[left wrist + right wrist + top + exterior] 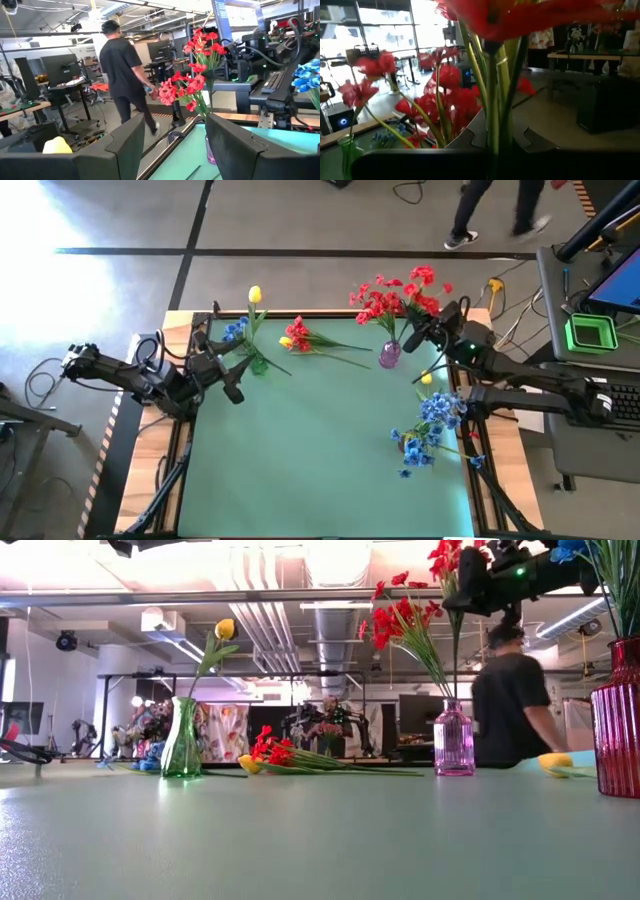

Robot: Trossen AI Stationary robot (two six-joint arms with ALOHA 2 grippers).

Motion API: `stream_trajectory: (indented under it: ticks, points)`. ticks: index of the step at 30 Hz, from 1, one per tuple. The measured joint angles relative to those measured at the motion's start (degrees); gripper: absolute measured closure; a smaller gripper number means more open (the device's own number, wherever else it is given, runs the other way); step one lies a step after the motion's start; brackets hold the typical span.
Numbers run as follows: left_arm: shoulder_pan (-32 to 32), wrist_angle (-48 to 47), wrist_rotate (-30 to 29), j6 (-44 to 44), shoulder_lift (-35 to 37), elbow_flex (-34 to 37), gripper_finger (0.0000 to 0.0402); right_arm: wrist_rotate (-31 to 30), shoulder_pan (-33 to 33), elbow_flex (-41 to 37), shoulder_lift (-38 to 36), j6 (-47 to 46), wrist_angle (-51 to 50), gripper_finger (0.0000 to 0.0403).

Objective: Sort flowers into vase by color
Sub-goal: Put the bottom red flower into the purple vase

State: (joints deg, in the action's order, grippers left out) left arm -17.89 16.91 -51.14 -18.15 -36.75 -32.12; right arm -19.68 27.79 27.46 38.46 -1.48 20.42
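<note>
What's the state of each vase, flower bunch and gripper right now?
Purple vase: upright, holds red flowers.
Green vase: upright, holds one yellow tulip.
Red vase: upright, holds blue flowers.
Loose red-and-yellow stems: lying on table.
Right gripper: shut on red flowers.
Left gripper: open, empty.

Two dark jointed arms, black cabling along links, green indicator light on right arm, flat angular black claw fingers (pixel 125 145)

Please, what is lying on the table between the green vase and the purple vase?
In the high view, loose red flowers with a yellow bloom lie on the mat between the green vase and the purple vase. The low view shows them too.
</note>
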Motion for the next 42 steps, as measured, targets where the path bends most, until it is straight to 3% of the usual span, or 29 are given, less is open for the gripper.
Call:
stream_trajectory:
  ticks: [29, 42]
  points:
    - [0.0, -1.27, 0.03, 0.63, -1.05, 0.0, 0.0206, 0.17, 0.0, -0.16, 3.22, 0.16, -0.55, 0.0382]
    - [0.0, -1.42, 0.03, 0.63, -1.03, 0.0, 0.0206, 0.2, 0.0, -0.55, 2.86, -0.04, -5.13, 0.0294]
